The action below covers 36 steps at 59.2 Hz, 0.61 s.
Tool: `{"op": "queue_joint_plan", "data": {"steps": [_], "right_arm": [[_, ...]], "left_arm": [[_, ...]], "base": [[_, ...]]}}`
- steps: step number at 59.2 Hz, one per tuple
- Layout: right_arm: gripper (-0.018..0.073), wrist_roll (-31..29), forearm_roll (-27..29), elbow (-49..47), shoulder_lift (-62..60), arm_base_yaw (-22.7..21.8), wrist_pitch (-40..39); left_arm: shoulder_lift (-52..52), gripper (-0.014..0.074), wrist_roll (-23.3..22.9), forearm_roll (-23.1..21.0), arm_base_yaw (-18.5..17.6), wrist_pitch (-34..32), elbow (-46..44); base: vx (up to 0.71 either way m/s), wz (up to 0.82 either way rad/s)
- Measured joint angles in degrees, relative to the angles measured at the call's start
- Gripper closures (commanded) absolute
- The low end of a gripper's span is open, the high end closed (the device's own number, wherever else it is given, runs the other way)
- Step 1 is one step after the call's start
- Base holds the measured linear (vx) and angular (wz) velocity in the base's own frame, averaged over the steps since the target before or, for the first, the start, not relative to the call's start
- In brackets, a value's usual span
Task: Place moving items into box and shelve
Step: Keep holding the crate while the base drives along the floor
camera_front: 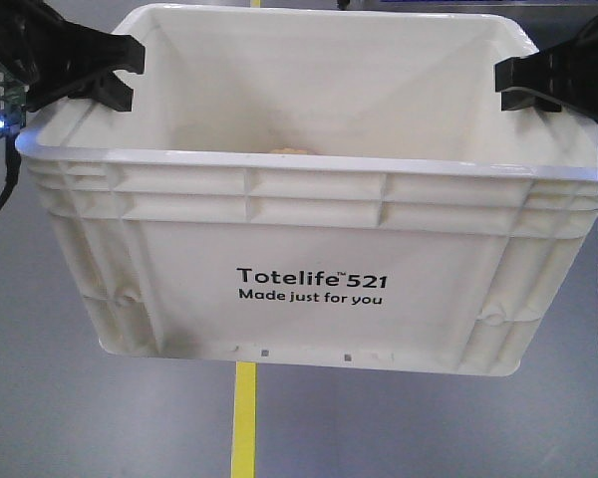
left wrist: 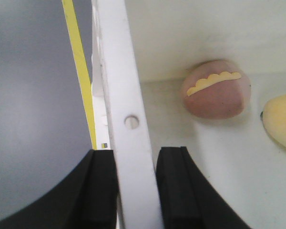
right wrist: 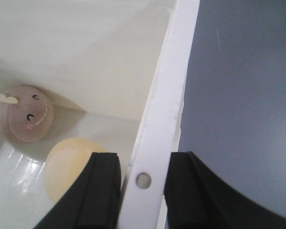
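I'm holding the box (camera_front: 309,229) up off the floor, left gripper (left wrist: 136,191) and right gripper (right wrist: 142,188) each clamping its rim on opposite sides. I'm aiming to move both arms level and together, so nothing tilts. Inside I'm counting two moving items: one pinkish bun (left wrist: 214,90) and one pale yellow lump (left wrist: 281,121).

Left claw (left wrist: 136,157) and right claw (right wrist: 143,160) each clamp the box (camera_front: 309,229) rim.

pincer (left wrist: 137,153) clamping box (left wrist: 115,62) rim, lumps (left wrist: 215,90) (two) inside
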Motion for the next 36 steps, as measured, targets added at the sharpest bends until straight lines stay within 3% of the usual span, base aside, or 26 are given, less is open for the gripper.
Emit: {"op": "queue_joint_plan", "data": {"steps": [36], "right_arm": [[0.0565, 0.0, -0.04, 0.0, 0.0, 0.0, 0.0]], "left_arm": [[0.0, 0.0602, 0.0, 0.0, 0.0, 0.0, 0.0]], "base": [[0.26, 0.2]]}}
